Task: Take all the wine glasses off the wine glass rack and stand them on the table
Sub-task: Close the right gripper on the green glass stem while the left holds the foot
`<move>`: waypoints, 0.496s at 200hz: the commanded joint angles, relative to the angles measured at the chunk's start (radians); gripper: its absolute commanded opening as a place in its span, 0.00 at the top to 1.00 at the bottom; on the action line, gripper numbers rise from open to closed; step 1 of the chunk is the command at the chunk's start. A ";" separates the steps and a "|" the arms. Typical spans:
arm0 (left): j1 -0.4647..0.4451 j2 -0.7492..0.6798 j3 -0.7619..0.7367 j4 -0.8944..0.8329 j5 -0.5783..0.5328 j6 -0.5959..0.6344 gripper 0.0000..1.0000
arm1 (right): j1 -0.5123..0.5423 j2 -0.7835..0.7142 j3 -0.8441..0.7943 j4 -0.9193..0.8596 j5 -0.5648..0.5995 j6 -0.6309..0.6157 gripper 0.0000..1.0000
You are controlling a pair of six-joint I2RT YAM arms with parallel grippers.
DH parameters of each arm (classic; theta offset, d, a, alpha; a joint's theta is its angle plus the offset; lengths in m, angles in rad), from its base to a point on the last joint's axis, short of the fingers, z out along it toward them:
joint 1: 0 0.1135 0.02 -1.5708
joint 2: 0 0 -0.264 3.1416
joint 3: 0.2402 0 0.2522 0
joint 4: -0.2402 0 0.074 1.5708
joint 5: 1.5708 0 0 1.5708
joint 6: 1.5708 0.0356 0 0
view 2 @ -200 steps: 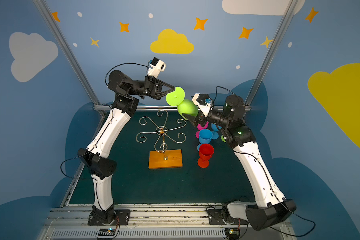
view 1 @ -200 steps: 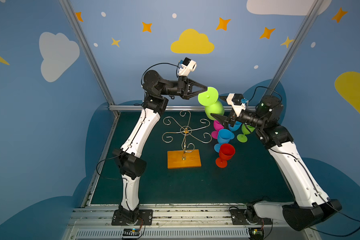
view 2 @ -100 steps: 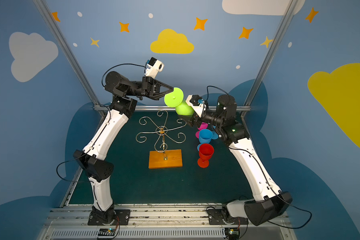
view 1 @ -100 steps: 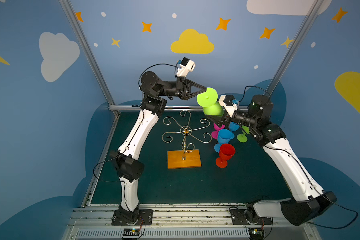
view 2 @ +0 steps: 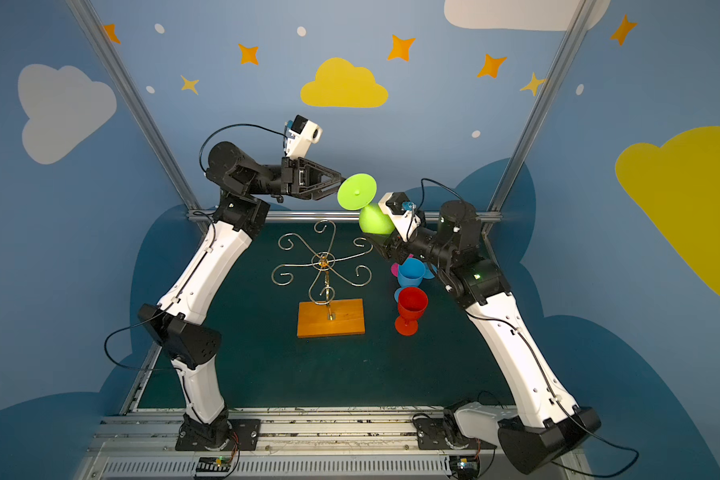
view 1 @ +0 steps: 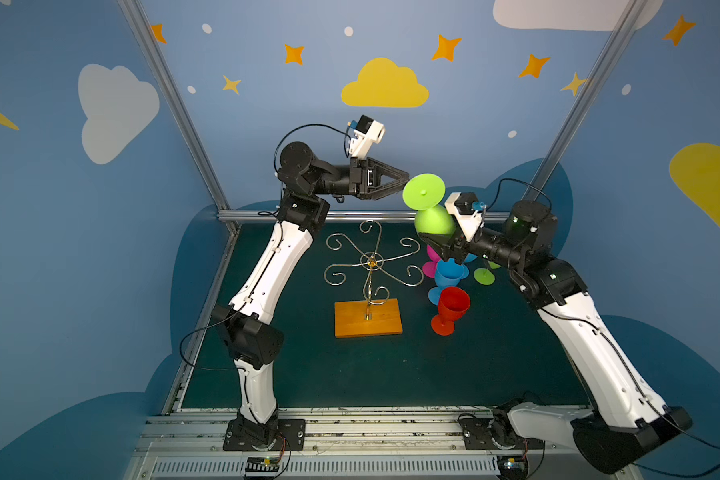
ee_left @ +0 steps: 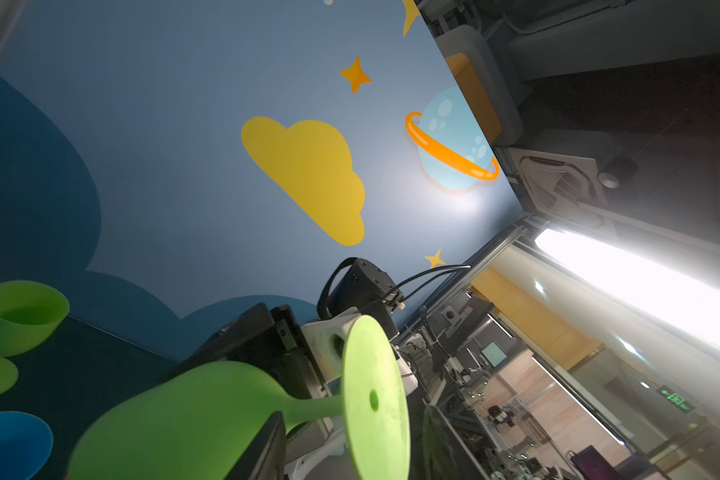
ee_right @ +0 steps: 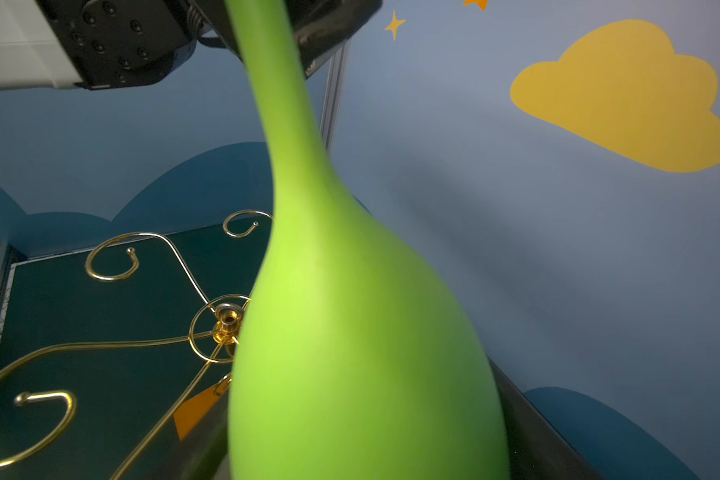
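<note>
Since a second ago: right gripper (view 1: 432,241) has come up onto the bowl of the green wine glass (view 1: 431,218); left gripper (view 1: 407,180), then pinched on the foot, has parted.

Left wrist view: left fingers (ee_left: 267,446) stand apart on either side of the glass's round foot. A gap shows between the foot and the outer finger, so this claw has let go.

Right wrist view: green bowl fills the frame, with dark fingers (ee_right: 528,436) pressed against both its sides. This claw grips the bowl and carries the glass alone.

Glass position: in the air over the far right part of the table (view 1: 308,374), clear of the wine glass rack (view 1: 370,262), just right of its far arms. It is tilted, foot up and to the left towards the left gripper, bowl lower and to the right.

Rack stands mid-table on its orange-brown base, gold arms spread.

Right of the rack, standing on the table under the right arm: red glass (view 1: 452,305) nearest, blue glass (view 1: 449,272) behind it, pink glass (view 1: 431,255) partly hidden, second green glass (ee_left: 21,316) farther right.
</note>
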 commanded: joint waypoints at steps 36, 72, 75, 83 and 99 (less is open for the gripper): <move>-0.004 -0.173 -0.154 -0.486 -0.348 1.016 0.47 | 0.004 -0.105 0.068 -0.357 0.247 0.175 0.67; -0.049 -0.286 -0.439 -0.227 -0.471 1.291 0.49 | 0.004 -0.071 0.167 -0.542 0.275 0.225 0.72; -0.053 -0.295 -0.459 -0.201 -0.474 1.305 0.49 | 0.003 -0.071 0.169 -0.548 0.273 0.227 0.72; -0.066 -0.314 -0.507 -0.149 -0.481 1.346 0.49 | 0.004 -0.071 0.173 -0.557 0.266 0.235 0.73; -0.092 -0.340 -0.555 -0.128 -0.494 1.437 0.50 | 0.005 -0.068 0.180 -0.569 0.250 0.249 0.73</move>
